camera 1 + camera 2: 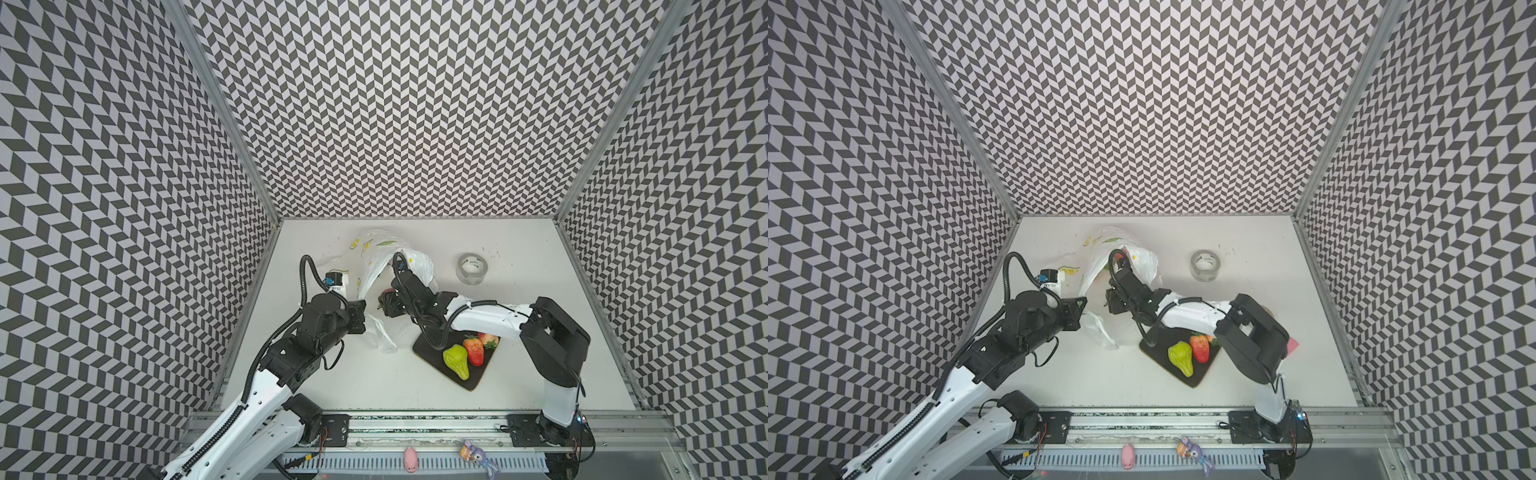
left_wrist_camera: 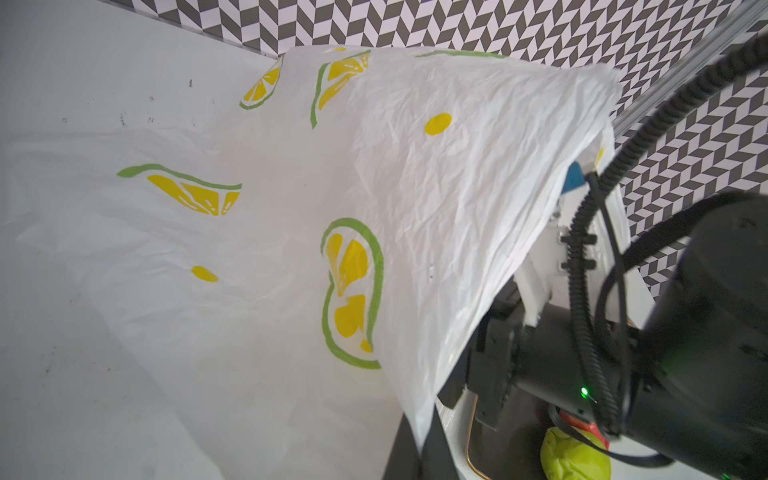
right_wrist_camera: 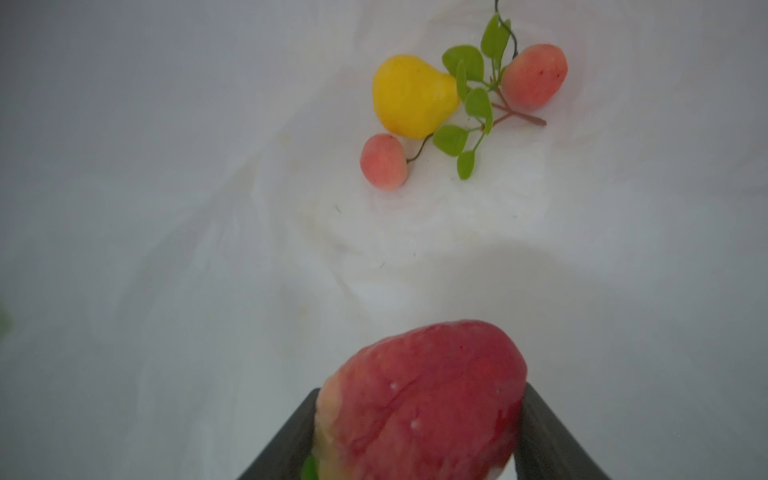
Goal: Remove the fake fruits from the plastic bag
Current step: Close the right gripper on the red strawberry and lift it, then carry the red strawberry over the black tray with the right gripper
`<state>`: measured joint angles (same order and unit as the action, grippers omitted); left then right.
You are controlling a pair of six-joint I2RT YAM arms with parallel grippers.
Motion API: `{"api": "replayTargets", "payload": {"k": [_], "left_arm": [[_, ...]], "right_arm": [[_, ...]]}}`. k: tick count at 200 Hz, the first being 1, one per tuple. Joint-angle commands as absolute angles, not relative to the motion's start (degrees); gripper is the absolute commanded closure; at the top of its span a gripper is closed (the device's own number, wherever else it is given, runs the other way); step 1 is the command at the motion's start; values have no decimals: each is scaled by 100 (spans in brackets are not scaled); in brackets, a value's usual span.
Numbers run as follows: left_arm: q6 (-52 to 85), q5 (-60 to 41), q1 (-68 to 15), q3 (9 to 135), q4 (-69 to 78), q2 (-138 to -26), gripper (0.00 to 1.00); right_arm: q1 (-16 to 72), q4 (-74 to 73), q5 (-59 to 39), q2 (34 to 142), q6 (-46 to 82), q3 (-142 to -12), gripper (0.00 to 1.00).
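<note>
Strawberry (image 3: 419,399) clamped in right gripper (image 1: 386,305), at bag (image 1: 374,266) mouth. Left gripper (image 1: 360,311) pinched on bag rim, holding mouth open. Mid-extraction; yellow pear (image 3: 409,95), pink fruits (image 3: 383,161) inside. Next, probably: withdraw, release on board (image 1: 428,347) beside green pear (image 1: 456,361).

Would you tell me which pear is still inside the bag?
The yellow pear, lying inside the bag; the green pear sits outside on the dark board.
</note>
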<state>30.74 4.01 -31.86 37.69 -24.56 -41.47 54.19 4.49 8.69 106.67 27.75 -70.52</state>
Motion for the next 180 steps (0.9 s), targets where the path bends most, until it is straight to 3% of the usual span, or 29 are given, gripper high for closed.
{"api": "replayTargets", "payload": {"k": [1,106,138,180], "left_arm": [[3140,635,-3199,3730,-2294,-4122,100],[3235,756,-3199,3720,-2164,-4177,100],[3262,765,-3199,3726,-2124,-4175,100],[3274,767,-3199,3703,-2136,-4119,100]], "right_arm": [[5474,201,522,9975,2418,-6646,73],[6609,698,520,7720,2701,-5028,73],[7166,1136,948,7280,2880,-4716,73],[7237,1779,1982,6781,3449,-4160,73]]}}
